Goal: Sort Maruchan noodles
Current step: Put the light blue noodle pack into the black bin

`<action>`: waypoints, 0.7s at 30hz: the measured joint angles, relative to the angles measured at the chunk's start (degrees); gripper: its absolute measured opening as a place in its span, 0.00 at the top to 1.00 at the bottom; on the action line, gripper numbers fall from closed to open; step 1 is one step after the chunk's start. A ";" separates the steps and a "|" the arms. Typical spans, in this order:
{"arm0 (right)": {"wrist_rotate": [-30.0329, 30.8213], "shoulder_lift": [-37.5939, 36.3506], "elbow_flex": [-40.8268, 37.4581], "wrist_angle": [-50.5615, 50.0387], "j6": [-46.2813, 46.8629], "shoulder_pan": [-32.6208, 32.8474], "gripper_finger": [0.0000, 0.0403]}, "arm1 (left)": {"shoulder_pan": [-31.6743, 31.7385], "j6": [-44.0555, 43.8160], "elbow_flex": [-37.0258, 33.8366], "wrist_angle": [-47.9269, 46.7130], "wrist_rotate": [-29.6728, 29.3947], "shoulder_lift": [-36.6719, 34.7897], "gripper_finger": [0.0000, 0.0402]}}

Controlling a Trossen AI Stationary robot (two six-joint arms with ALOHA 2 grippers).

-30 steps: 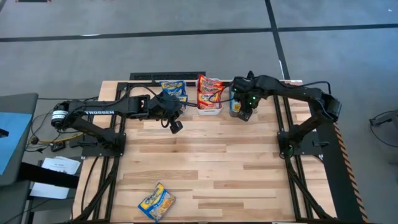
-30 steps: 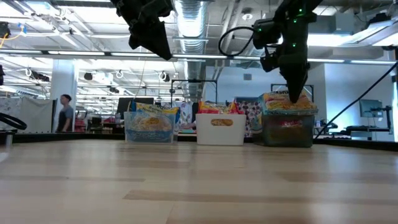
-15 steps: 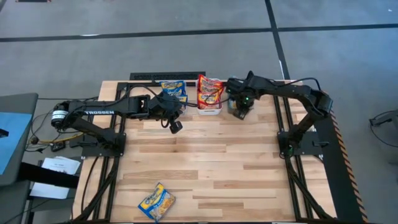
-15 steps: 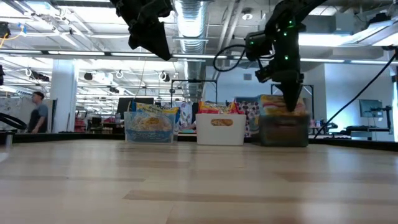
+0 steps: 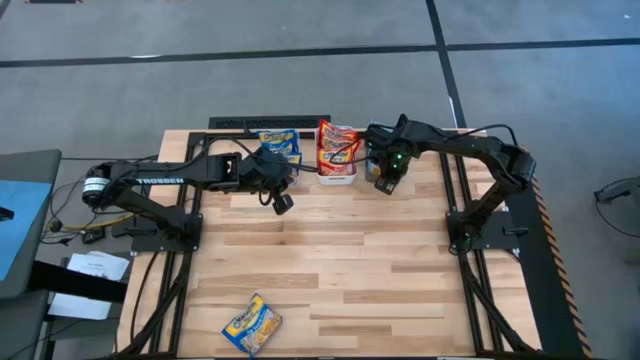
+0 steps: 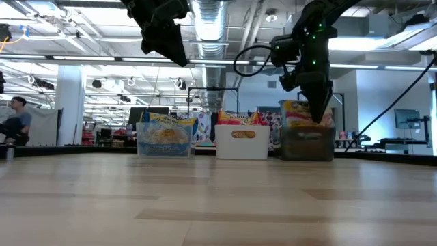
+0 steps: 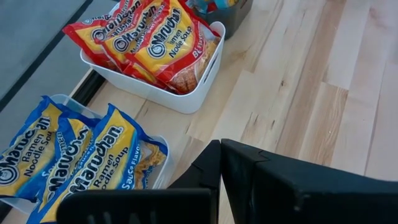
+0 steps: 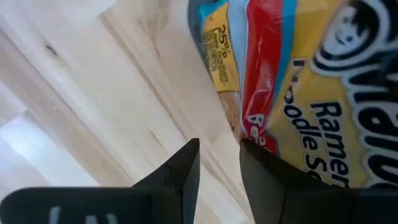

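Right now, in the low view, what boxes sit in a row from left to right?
Clear bin with blue-and-yellow noodle packets → white bin with red packets → dark bin, where the right gripper reaches in.

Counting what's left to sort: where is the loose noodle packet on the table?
In the high view, the loose packet lies alone near the table's front edge on the left arm's side, far from the three bins at the back.
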 joint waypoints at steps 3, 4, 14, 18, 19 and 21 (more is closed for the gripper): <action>-0.12 0.02 0.69 -1.18 0.12 0.26 0.66 | 0.00 -0.01 0.00 0.00 0.02 0.00 1.00; -0.13 0.02 1.08 -1.56 0.38 0.24 0.66 | 0.00 -0.03 0.00 0.00 0.02 0.00 1.00; 2.33 0.03 5.15 -1.55 1.91 0.24 0.66 | 0.00 -0.08 0.00 0.00 0.04 0.00 1.00; 3.96 0.66 4.94 0.62 1.73 -0.36 0.66 | 0.00 -0.10 0.00 0.00 0.04 0.00 1.00; 3.96 0.66 4.73 0.98 1.73 -0.63 0.66 | 0.00 -0.12 0.00 0.00 0.04 0.00 1.00; 4.00 0.55 3.80 1.83 1.73 -0.79 0.66 | 0.00 -0.13 0.00 0.00 0.04 0.00 1.00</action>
